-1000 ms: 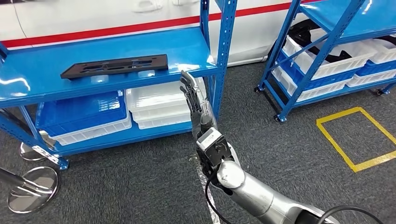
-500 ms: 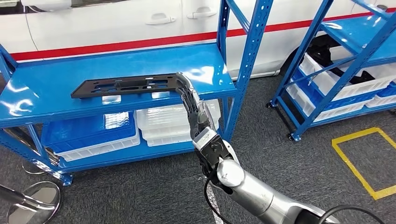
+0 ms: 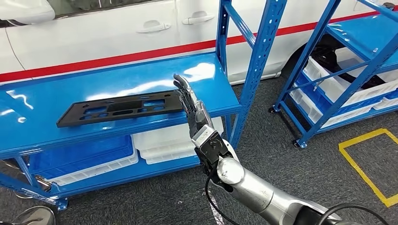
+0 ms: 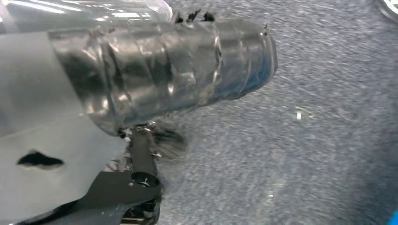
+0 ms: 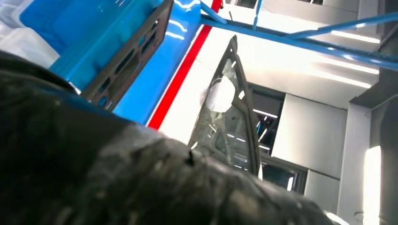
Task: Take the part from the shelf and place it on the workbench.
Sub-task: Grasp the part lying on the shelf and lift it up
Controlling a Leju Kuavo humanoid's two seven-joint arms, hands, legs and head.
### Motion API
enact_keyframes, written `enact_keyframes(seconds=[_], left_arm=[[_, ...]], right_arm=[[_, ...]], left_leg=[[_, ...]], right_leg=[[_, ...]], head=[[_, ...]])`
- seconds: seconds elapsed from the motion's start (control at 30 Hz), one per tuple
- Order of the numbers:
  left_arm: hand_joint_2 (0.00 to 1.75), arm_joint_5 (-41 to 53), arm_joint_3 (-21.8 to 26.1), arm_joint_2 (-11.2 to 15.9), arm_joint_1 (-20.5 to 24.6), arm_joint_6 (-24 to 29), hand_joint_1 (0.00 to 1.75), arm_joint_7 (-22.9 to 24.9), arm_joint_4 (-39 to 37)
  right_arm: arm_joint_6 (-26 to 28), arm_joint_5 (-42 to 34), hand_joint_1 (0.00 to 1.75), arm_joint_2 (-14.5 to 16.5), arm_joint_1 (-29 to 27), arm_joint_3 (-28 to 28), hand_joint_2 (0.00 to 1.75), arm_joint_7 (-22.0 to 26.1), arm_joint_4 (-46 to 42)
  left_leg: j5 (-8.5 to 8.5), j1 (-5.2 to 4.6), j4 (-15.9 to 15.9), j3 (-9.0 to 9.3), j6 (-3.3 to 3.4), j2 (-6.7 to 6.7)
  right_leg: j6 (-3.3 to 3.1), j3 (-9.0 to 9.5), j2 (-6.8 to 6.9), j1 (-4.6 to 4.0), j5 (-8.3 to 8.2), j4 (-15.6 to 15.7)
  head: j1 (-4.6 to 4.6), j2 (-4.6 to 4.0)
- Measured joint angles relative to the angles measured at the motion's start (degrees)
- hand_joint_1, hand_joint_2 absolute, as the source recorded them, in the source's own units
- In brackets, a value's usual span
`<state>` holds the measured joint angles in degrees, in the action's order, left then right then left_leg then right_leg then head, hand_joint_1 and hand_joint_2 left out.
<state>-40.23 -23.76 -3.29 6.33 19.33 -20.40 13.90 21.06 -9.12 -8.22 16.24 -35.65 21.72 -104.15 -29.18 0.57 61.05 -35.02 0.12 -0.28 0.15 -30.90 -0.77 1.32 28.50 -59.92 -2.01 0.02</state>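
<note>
reach | our right hand is at the black part's end on the shelf | fingers straight, holding nothing | grasp is next

Bright, even overhead light puts white glare streaks on the glossy blue shelf. The left wrist view is motion-blurred over the grey carpet. The right wrist view is overexposed at the ceiling lights, its foreground dark and out of focus.
</note>
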Motion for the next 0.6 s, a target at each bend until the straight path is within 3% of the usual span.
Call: enact_keyframes(seconds=[0.03, 0.17, 0.27, 0.3, 0.33, 0.37, 0.47, 0.53, 0.6], left_arm=[[0.00, -0.02, -0.10, 0.00, -0.02, 0.04, 0.00, 0.08, -0.03], [0.00, -0.04, -0.33, 0.00, 0.42, 0.08, 0.00, 0.23, -0.04], [0.00, -0.04, -0.69, 0.10, 0.71, 0.05, 0.00, 0.23, -0.04], [0.00, -0.07, -0.79, 0.12, 0.69, 0.01, 0.00, 0.23, -0.04], [0.00, -0.09, -0.87, 0.12, 0.66, -0.06, 0.00, 0.22, -0.04], [0.00, -0.12, -0.94, 0.12, 0.65, -0.15, 0.00, 0.20, -0.04], [0.00, -0.24, -1.04, 0.00, 0.66, -0.29, 0.00, 0.00, -0.04], [0.00, -0.36, -1.09, -0.10, 0.67, -0.34, 0.00, -0.12, -0.04], [0.00, -0.45, -1.12, -0.10, 0.70, -0.44, 0.00, -0.15, -0.04]], right_arm=[[-0.07, -0.05, 0.00, 0.01, 0.06, -0.03, 0.00, 0.01, 0.16], [-0.11, -0.10, 0.00, 0.01, 0.37, -0.06, 0.00, 0.07, 0.38], [-0.10, -0.11, 0.00, 0.03, 0.45, -0.06, 0.00, 0.07, 0.51], [-0.11, -0.13, 0.00, 0.04, 0.43, -0.07, 0.00, 0.07, 0.63], [-0.12, -0.14, 0.00, 0.04, 0.42, -0.07, 0.00, 0.07, 0.77], [-0.13, -0.15, 0.00, 0.04, 0.42, -0.07, 0.00, 0.07, 0.90], [-0.32, -0.23, 0.00, 0.04, 0.49, -0.07, 0.00, 0.07, 1.20], [-0.51, -0.27, 0.00, 0.04, 0.58, -0.07, 0.00, 0.07, 1.32], [-0.61, -0.28, 0.00, 0.05, 0.65, -0.07, 0.00, 0.07, 1.36]], left_leg=[[1.22, -0.13, -0.20, -0.02, 0.33, 0.03], [2.28, -0.07, -0.50, 0.42, 1.89, -0.06], [2.26, -0.41, -0.86, 0.45, 2.77, -0.11], [2.12, -0.64, -0.86, 0.50, 2.98, -0.15], [1.96, -0.90, -0.86, 0.61, 3.18, -0.22], [1.79, -1.17, -0.86, 0.81, 3.34, -0.34], [1.26, -1.67, -0.94, 1.50, 3.50, -0.67], [1.16, -1.62, -1.13, 1.51, 3.29, -0.71], [1.27, -1.67, -1.56, 1.60, 2.89, -0.70]], right_leg=[[0.42, 0.26, -0.10, -0.11, 0.51, -0.15], [1.56, -0.26, 0.13, -0.19, 2.51, -1.74], [1.70, -5.34, 0.36, -0.33, 6.85, -11.09], [1.64, -7.22, 0.37, -0.42, 7.51, -14.06], [1.45, -8.40, 0.37, -0.56, 7.00, -15.29], [1.08, -8.64, 0.37, -0.76, 5.40, -14.41], [-1.04, -5.40, 0.40, -1.82, -1.08, -4.38], [-1.95, -3.91, 0.49, -2.34, -2.15, -0.70], [-2.02, -3.46, 0.54, -2.27, -2.28, 0.46]], head=[[0.00, 0.00], [-0.06, -0.01], [-0.09, 0.00], [-0.10, 0.00], [-0.09, 0.00], [-0.10, 0.00], [0.03, 0.00], [0.03, 0.00], [-0.09, 0.00]])
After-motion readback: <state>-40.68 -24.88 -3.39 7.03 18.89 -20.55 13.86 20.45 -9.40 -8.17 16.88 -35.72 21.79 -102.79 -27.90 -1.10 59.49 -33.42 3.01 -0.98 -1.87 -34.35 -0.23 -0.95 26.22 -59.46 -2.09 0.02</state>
